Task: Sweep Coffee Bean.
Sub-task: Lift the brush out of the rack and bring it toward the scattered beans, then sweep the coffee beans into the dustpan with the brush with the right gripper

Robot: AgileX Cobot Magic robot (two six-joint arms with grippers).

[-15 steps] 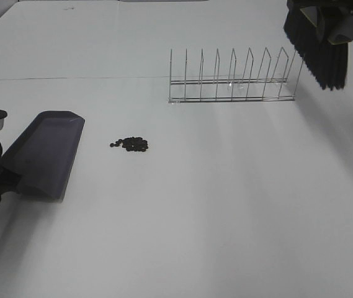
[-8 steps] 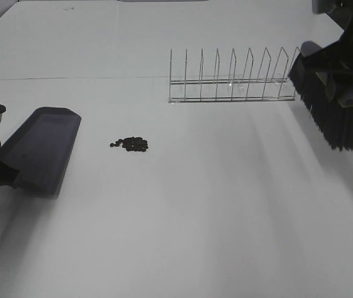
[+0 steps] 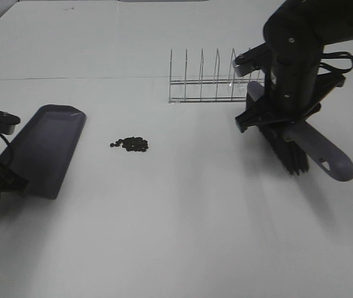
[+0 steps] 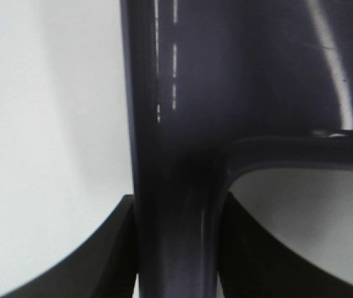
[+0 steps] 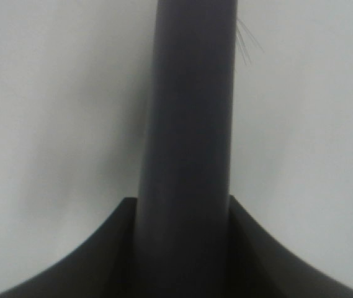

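The left fingers (image 4: 95, 261) are clamped tight on the handle of the dustpan (image 3: 47, 149). The right fingers (image 5: 83, 261) are closed just as firmly round the handle of the brush (image 3: 286, 152). The coffee beans (image 3: 131, 144) lie in a small tight heap on the tabletop (image 3: 182, 236). They are near the dustpan's long side without touching it, and well apart from the brush, which hangs far to the right, just in front of the wire rack (image 3: 207, 84).

The main risk is scatter. The beans are small and rounded, so a fast or heavy stroke would likely flick them apart or send them past the pan. The pan's mouth seems to face the heap. Unless its lip is pressed flat, beans may slip underneath. The brush has a long way to travel, and bristles held too high would skim over the heap. The right arm is also close to the rack, so a wide swing could snag a wire.
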